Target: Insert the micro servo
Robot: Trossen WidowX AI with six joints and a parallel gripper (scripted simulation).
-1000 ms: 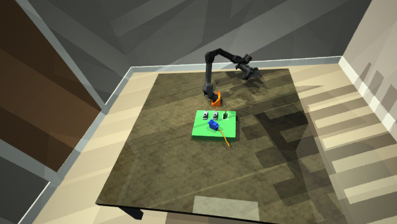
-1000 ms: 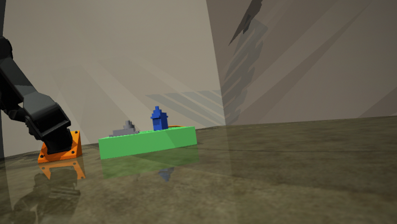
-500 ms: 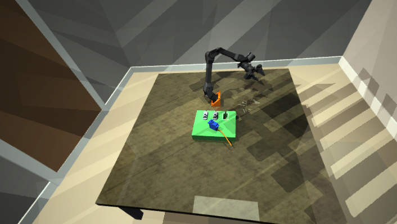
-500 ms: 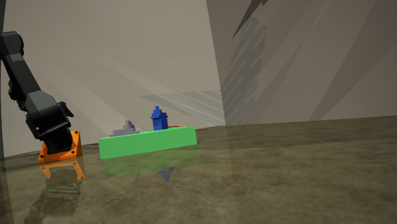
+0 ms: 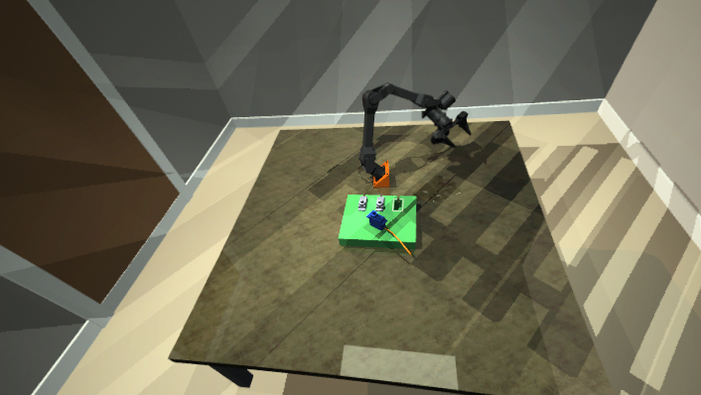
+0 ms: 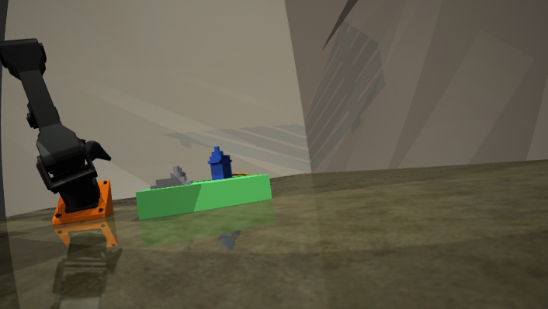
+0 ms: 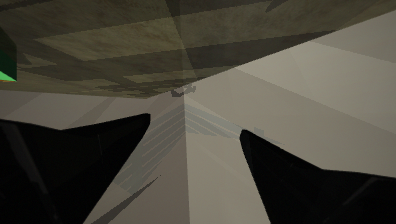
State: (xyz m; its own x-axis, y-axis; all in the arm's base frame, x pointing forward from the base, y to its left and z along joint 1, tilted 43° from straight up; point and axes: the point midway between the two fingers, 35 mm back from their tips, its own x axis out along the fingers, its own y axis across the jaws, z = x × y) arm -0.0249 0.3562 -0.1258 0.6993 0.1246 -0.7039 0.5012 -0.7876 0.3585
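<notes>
Centrally in the top view, the blue servo (image 5: 375, 219) is seen standing on the green deck (image 5: 357, 233), below the two grey servos (image 5: 371, 202) and lower left of the marked pocket (image 5: 397, 204). Its orange cable (image 5: 400, 242) trails off the deck's lower right edge onto the tabletop (image 5: 298, 298). The gripper (image 5: 453, 130) is held high at the upper right, well apart from the deck, its jaws spread wide and empty.

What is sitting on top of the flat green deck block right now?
On the green deck block: two grey seated servos, the blue loose servo standing beside the marked empty pocket, its orange cable trailing off. The pocket's depth is hidden.
</notes>
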